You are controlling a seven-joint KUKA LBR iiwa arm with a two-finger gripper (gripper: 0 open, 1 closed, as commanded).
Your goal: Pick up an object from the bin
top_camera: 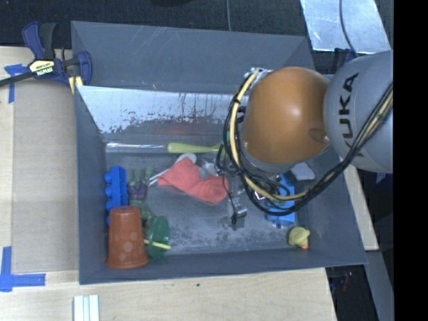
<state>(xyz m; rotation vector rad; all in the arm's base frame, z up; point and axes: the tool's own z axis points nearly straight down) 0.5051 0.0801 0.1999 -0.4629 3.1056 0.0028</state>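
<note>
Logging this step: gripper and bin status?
Gripper low at bin floor, just right of red cloth. Blue piece close on its right. Yellow toy farther right.

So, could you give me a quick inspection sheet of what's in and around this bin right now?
Surface: grey bin floor, scuffed, partly bare.
Job's things: red cloth in the middle; yellow toy in the lower right corner.
Clutter: blue block, orange cup and green toy heaped at left.
Gripper: low over bare floor beside the red cloth.
Cables: yellow and black loops round the wrist.
Surroundings: dark tabletop beyond the bin.
</note>
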